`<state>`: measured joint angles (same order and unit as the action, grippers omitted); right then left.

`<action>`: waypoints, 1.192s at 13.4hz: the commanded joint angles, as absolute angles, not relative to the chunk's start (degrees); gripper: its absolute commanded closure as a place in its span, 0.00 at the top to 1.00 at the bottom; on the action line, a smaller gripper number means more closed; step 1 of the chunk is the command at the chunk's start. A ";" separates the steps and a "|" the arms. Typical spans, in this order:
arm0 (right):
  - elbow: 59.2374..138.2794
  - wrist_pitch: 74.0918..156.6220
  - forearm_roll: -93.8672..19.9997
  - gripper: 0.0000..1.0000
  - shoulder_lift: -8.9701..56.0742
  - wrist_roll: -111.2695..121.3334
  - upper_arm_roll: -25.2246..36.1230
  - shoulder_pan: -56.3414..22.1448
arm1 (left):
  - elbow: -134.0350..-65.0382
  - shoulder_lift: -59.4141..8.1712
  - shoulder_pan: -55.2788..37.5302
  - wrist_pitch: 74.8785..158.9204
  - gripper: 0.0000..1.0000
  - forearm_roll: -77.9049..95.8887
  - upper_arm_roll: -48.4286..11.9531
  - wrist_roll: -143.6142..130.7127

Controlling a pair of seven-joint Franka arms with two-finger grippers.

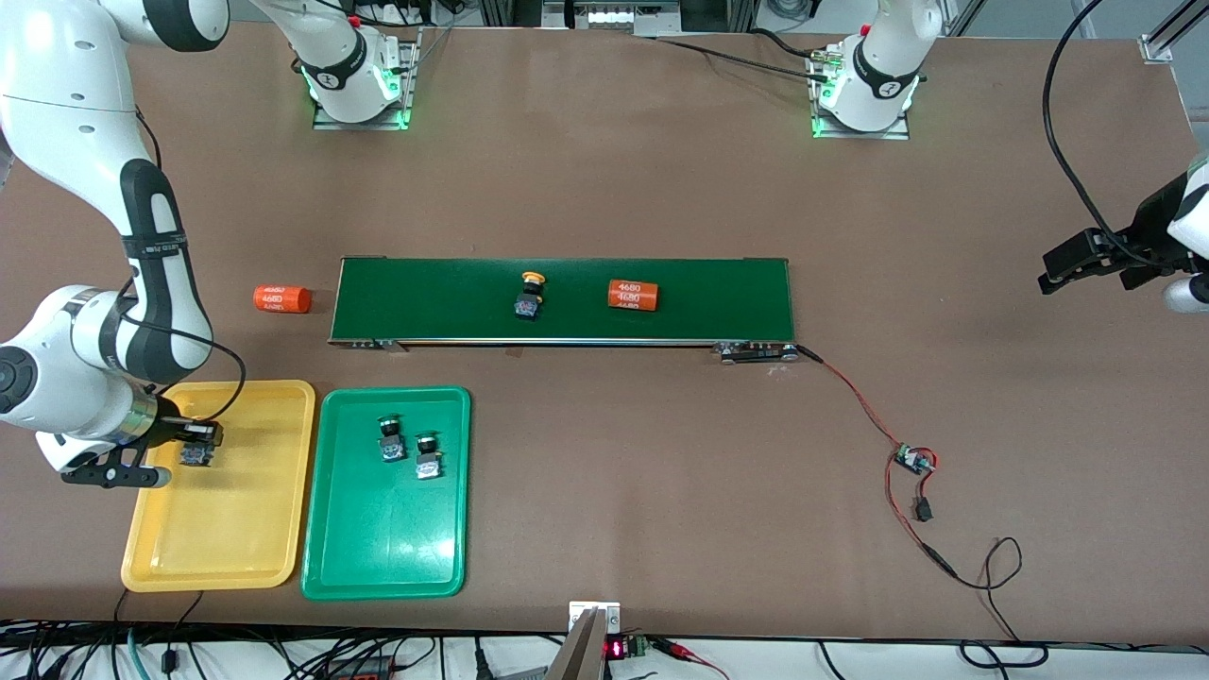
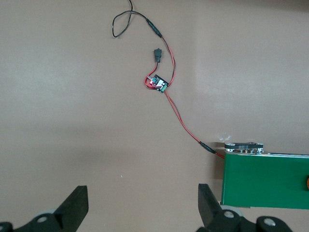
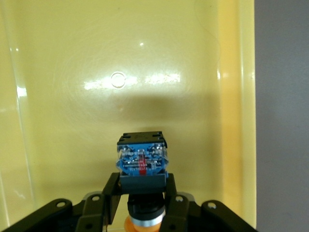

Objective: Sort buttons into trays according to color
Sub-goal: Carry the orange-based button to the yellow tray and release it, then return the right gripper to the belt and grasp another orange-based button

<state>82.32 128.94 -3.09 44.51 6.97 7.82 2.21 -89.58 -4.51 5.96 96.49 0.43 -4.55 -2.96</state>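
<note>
Your right gripper (image 1: 194, 444) sits low over the yellow tray (image 1: 236, 529), at the tray's end nearer the conveyor belt (image 1: 718, 300), with its fingers (image 3: 112, 193) clamped on a button (image 3: 142, 159); the right wrist view shows the black body with its blue contact block pointing away and an orange cap edge down between the fingers. Whether the button touches the tray floor, you cannot tell. Two green buttons (image 1: 389, 438) (image 1: 428, 456) lie beside each other in the green tray (image 1: 378, 548), in the half nearer the belt. One yellow button (image 1: 530, 296) lies on the belt, with an orange cylinder (image 1: 633, 295) beside it toward the left arm's end. A second orange cylinder (image 1: 282, 299) rests on the table just off the belt's end. Your left gripper (image 2: 142, 212) waits with jaws wide apart, holding nothing, over bare table near the belt's other end and the wired circuit board (image 2: 158, 84)
</note>
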 commanded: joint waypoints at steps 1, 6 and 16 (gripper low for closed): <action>80.60 128.67 -3.96 0.68 45.88 7.73 7.29 2.72 | -88.86 -3.78 6.06 96.42 1.00 0.79 -4.57 -2.64; 81.38 127.97 -4.04 1.00 45.62 8.44 7.21 2.46 | -89.12 -3.34 6.42 94.83 1.00 0.70 -4.13 3.61; 101.42 111.65 -5.19 1.00 21.11 -9.66 3.16 -6.66 | -89.21 -3.08 6.42 93.08 1.00 0.62 -4.66 -2.55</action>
<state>96.25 114.24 -4.61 26.82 -7.63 2.91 -3.84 -89.33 -3.99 6.23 94.73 0.43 -4.35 -1.99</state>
